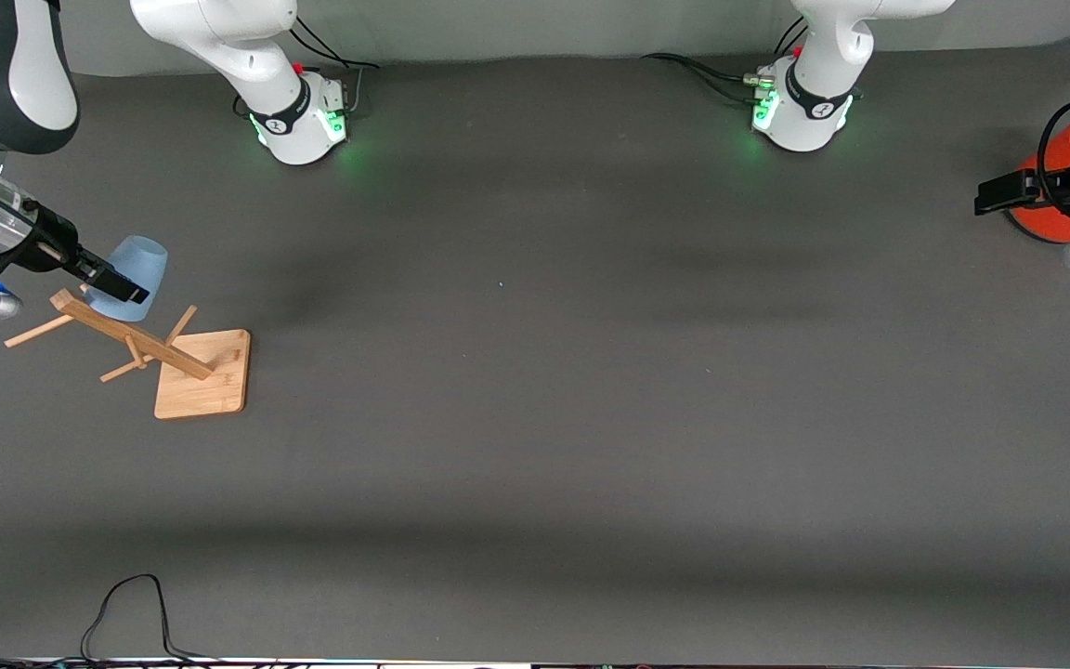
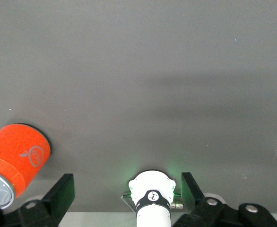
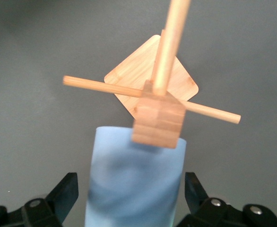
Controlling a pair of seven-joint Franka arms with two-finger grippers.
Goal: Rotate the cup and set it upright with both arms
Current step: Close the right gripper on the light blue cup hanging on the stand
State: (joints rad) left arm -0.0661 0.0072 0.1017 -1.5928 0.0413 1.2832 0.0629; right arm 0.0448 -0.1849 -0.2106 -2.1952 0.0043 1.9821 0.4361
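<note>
**Cup on rack peg — both pincers released**

Cup (image 1: 134,272) — a pale-blue tapered tumbler — sits at the right arm's end of the surface (image 1: 572,418), hung on an upper peg of the wooden rack (image 1: 150,346). The rack consists of a square wooden base plate, a post rising from it and thin cross pegs. In the right wrist view the cup (image 3: 134,179) lies between the two black fingers, its body partly covered by the block at the top of the rack post (image 3: 158,118).

Right pincer (image 1: 110,281): positioned at the cup, fingers spread wide on either side of it. The fingers (image 3: 66,191) stand apart from the cup wall — no contact is visible, and nothing is gripped.

Left pincer (image 1: 1009,192): waits at the left arm's end of the surface, over the orange canister (image 1: 1050,186). Its fingers (image 2: 62,193) are spread and hold nothing. The left wrist view shows the canister (image 2: 16,163) standing with its grey lid toward the camera, and the left arm's base (image 2: 151,194) with its green light.

A black cable (image 1: 126,613) loops on the surface at the edge nearest the front camera.
</note>
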